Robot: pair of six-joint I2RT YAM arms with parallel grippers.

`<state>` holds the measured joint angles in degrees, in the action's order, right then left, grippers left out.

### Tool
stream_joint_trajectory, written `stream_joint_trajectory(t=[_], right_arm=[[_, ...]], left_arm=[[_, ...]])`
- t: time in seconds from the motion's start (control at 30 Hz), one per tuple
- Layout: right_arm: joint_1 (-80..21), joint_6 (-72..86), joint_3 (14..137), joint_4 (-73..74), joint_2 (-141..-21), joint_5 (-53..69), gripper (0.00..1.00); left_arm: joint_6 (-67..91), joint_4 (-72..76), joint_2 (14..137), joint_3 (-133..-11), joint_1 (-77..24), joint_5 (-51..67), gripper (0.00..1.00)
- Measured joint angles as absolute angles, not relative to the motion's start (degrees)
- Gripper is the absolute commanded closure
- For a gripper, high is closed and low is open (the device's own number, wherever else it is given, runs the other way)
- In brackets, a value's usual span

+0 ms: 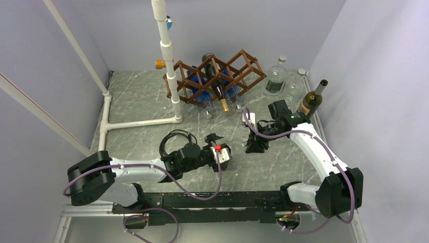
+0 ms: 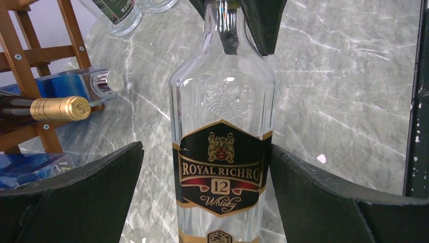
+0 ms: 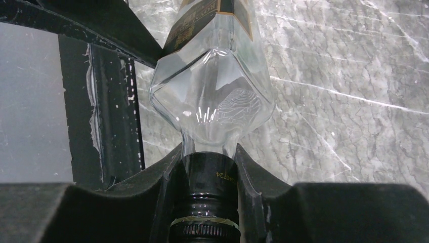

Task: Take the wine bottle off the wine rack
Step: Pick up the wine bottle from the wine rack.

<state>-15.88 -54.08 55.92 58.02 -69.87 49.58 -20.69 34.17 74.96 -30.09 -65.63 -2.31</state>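
- Grey-veined marble desk (image 1: 141, 101), pale lilac walls.
- wine bottle (image 2: 222, 101): clear glass, black-and-gold "Royal Richro 12 Whisky" label, black cap. It's out of the wine rack (image 1: 215, 76), in front of it, between the two end effectors.
- right end effector (image 3: 208, 157): pinching the capped neck from both sides. Both wrist views show that contact up close.
- left end effector (image 2: 206, 152): spread wide around the labelled body. One pad is clear of the glass, the other just beside the label edge; can't tell if it touches.
- Top view: glass nearly invisible, can't tell if the bottle rests on the desk.
- Top view only: left arm low, reaching right. Right arm elbow-bent, reaching in to the left. They meet mid-desk.
- Rack holds a gold-foil bottle (image 2: 58, 108) and two blue bottles (image 2: 66, 83).
- Two clear bottles (image 1: 275, 78) and a green bottle (image 1: 311, 101) stand right of the rack; PVC frame (image 1: 169, 66) is on its left.
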Motion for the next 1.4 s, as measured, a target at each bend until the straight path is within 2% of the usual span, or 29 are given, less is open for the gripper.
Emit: stream_joint_trajectory(t=[0.33, 0.53, 0.83, 0.93, 1.03, 1.07, 1.13, 1.17, 1.4], right_arm=[[-16.0, -54.1, 55.5, 58.0, -69.8, 49.8, 1.00], [-16.1, -54.2, 55.5, 58.0, -69.8, 49.8, 1.00], [-16.3, -54.3, 55.5, 58.0, -69.8, 49.8, 1.00], [-16.3, -54.3, 55.5, 58.0, -69.8, 49.8, 1.00], [-16.3, -54.4, 55.5, 58.0, -69.9, 49.8, 1.00], [-16.3, -54.5, 55.5, 58.0, -69.9, 49.7, 0.98], [-16.3, -54.6, 55.5, 58.0, -69.9, 49.6, 0.89], [-16.3, -54.6, 55.5, 58.0, -69.9, 49.6, 0.83], [-16.3, -55.2, 55.5, 58.3, -70.1, 50.5, 0.34]], left_arm=[[-19.7, 42.3, 81.2, -28.5, -65.7, -2.4, 0.01], [-18.9, 44.0, 83.2, -28.5, -65.7, -2.5, 0.08], [-18.7, 44.4, 86.0, -28.6, -65.7, -2.5, 0.11], [-18.7, 44.4, 86.2, -28.7, -65.7, -2.5, 0.20], [-18.5, 44.4, 86.3, -29.1, -65.7, -2.6, 0.38], [-18.4, 44.4, 86.4, -29.2, -65.7, -2.9, 0.51], [-18.3, 44.3, 86.4, -29.3, -65.7, -3.0, 0.97], [-18.2, 44.4, 86.4, -29.3, -65.7, -3.0, 1.00], [-17.2, 44.2, 86.3, -29.4, -65.7, -3.1, 1.00]])
